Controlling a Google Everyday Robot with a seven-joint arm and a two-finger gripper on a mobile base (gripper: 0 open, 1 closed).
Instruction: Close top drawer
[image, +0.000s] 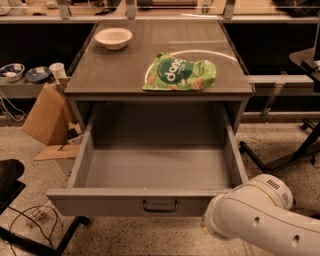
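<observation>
At 5 o'clock, lower-rt corner, white robot arm (260, 220) bulges into frame, cut off by bottom & rt edges. The gripper is only partly seen, so can't tell state of jaws. Top drawer (100, 204) sits centre, pulled well out toward 6 o'clock, rt front corner hidden behind arm. Small dark handle (160, 206) at 6 o'clock, mid front panel. Cabinet surface (125, 70) above carries green snack bag (180, 73) approx 12 o'clock & white bowl (113, 38) at 11. Cardboard (45, 120) on floor at 9 o'clock.
</observation>
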